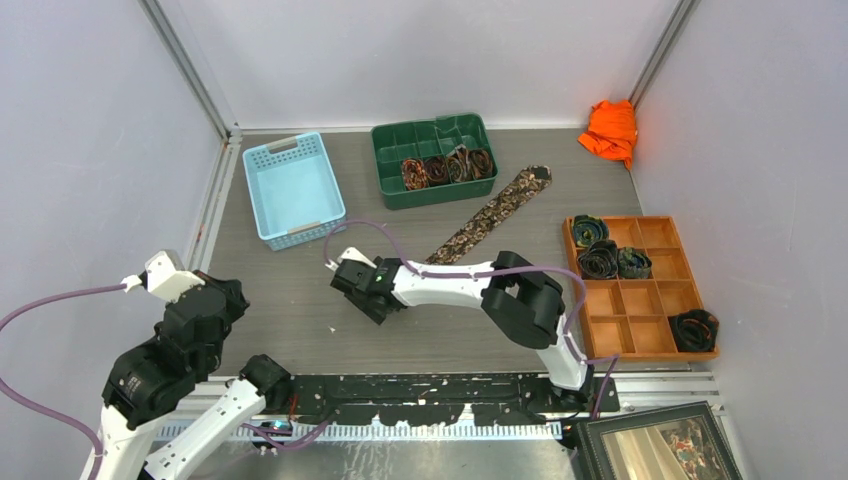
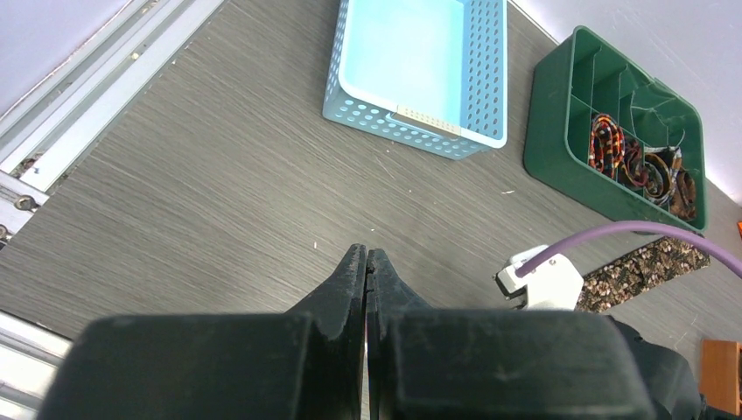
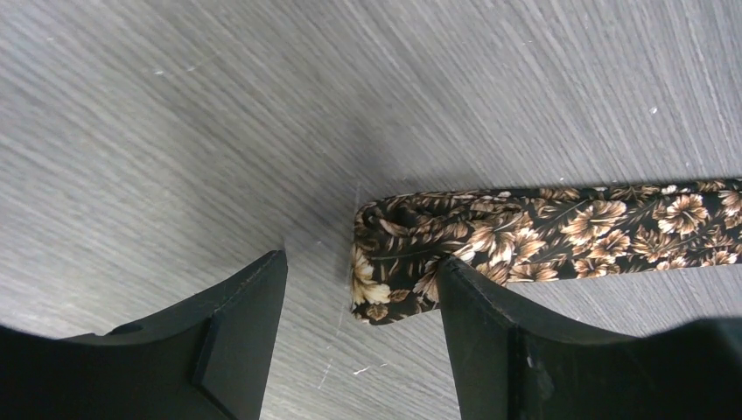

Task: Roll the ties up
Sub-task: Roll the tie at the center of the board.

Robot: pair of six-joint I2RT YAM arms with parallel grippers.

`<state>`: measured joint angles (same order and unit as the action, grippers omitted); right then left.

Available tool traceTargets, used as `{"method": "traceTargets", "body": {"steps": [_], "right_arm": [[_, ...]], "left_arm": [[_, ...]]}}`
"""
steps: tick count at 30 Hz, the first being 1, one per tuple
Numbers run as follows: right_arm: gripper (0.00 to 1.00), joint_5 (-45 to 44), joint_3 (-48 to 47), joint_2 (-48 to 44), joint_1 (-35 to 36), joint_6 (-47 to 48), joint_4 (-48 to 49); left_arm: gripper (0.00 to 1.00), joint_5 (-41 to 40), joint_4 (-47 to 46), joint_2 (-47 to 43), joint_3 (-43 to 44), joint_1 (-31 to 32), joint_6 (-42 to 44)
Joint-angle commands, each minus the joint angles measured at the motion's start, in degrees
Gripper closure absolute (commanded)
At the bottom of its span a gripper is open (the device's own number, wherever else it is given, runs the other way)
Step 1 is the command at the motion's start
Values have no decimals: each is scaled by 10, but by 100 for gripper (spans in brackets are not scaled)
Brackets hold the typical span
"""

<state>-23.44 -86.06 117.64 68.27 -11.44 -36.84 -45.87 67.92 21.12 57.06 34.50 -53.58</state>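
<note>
A brown leaf-patterned tie [image 1: 490, 218] lies flat and diagonal on the table, its wide pointed end toward the green box. My right gripper [image 1: 372, 300] hangs low over the tie's narrow end. In the right wrist view that gripper [image 3: 360, 258] is open, and the folded-over end of the tie [image 3: 525, 223] lies on the table between its fingers, close against the right finger [image 3: 490, 324]. My left gripper [image 2: 367, 252] is shut on nothing above bare table at the near left [image 1: 232, 297]. Part of the tie [image 2: 647, 262] shows at the right of the left wrist view.
A green divided box [image 1: 385, 160] at the back holds several rolled ties [image 1: 445, 167]. A blue basket [image 1: 292, 190] stands to its left. An orange divided tray [image 1: 640, 290] on the right holds more coils. An orange cloth [image 1: 612, 130] lies in the back right corner, and a picture frame [image 1: 655, 445] sits near right.
</note>
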Motion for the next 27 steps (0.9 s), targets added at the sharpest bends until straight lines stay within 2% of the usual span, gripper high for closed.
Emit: {"method": "traceTargets", "body": {"steps": [1,5,16,19,22,27], "right_arm": [[31,-11,-5,-9,-26,9,20],[33,3,6,-10,-41,5,24],[63,41,13,12,-69,-14,20],[69,61,11,-1,-75,-26,25],[71,133,1,-29,-76,-43,31],[71,316,-9,-61,-88,-125,66]], "left_arm": [[100,-13,-7,-3,0,2,0],[100,-12,-11,-3,-2,2,0],[100,-8,-20,-3,-3,2,7],[100,-2,-32,0,-6,2,15],[100,4,-46,13,-11,2,16],[100,22,-83,47,-11,2,29]]}}
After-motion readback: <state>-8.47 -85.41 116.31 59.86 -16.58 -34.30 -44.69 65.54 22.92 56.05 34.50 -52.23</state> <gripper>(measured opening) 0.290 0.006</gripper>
